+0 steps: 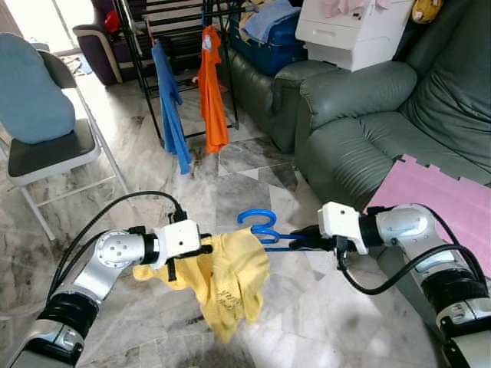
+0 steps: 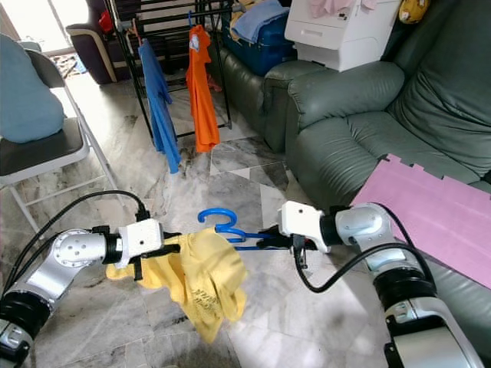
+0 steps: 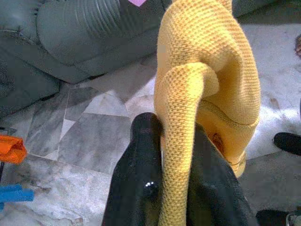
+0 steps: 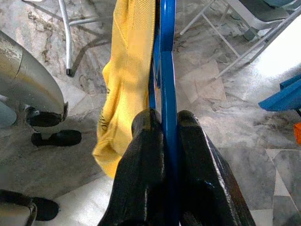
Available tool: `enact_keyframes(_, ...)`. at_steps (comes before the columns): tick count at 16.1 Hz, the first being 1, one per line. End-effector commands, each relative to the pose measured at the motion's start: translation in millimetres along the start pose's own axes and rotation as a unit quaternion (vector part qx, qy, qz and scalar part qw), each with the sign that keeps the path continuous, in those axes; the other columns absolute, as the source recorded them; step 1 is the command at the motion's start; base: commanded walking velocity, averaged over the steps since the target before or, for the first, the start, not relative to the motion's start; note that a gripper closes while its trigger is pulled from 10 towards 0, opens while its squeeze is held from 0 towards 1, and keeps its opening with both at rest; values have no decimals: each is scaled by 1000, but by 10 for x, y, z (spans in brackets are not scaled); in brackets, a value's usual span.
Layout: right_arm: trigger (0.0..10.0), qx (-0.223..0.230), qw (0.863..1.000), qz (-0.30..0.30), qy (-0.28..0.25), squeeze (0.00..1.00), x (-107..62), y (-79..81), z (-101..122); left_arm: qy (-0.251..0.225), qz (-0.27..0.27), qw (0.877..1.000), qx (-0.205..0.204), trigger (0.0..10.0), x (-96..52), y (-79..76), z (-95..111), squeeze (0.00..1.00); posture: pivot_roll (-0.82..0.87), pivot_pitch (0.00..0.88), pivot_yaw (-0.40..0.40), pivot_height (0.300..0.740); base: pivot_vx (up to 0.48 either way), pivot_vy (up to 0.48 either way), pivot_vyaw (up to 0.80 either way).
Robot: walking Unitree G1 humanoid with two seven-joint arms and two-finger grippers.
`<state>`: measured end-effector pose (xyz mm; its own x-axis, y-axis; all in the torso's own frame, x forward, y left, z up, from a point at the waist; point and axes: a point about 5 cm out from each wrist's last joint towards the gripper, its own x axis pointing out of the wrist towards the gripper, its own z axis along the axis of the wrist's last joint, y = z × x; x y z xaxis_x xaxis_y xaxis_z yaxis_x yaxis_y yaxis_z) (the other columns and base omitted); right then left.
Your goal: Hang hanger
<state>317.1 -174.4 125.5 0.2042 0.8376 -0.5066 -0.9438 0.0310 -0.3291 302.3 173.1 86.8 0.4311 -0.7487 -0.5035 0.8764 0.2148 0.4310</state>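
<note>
A blue plastic hanger (image 1: 261, 225) with a yellow knit garment (image 1: 230, 280) draped on it hangs between my two arms, above the marble floor. My right gripper (image 1: 301, 239) is shut on the hanger's blue bar (image 4: 167, 94), its black fingers (image 4: 141, 155) pressed on either side. At the garment's other end my left gripper (image 1: 201, 249) is shut on a fold of the yellow cloth (image 3: 183, 117). The hook of the hanger curls upward between the grippers. A black drying rack (image 1: 173, 46) stands farther back, with a blue shirt (image 1: 170, 107) and an orange shirt (image 1: 212, 88) hanging on it.
A green leather sofa (image 1: 368, 115) fills the right side, with a pink foam mat (image 1: 430, 192) leaning on it and a white box (image 1: 357, 31) on top. A folding chair (image 1: 54, 146) with a blue cushion stands at the left. Open marble floor lies ahead toward the rack.
</note>
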Motion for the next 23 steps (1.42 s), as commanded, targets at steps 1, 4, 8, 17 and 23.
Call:
enact_keyframes(1,10000,-22,1000,-9,-14,0,5,-86,102,1,-5,1000,1,0,-10,33,9,0,-71,0,18,740,0,0,0)
enact_keyframes(4,10000,-26,1000,-12,-14,0,24,-93,108,0,-6,1000,-3,0,-9,19,0,0,-71,0,18,740,0,0,0)
enact_keyframes(8,10000,-18,1000,-10,-14,1000,26,-103,102,-6,-4,1000,-10,0,-3,9,-3,0,-72,0,17,740,0,0,0)
enact_keyframes(17,10000,-34,999,-14,30,1000,-109,-283,128,7,57,998,-14,0,-132,128,-87,0,-64,0,24,740,0,0,0)
enact_keyframes(23,10000,-69,981,-171,59,1000,-524,-684,275,44,190,977,-86,0,-281,328,-274,0,-65,0,33,740,0,0,0)
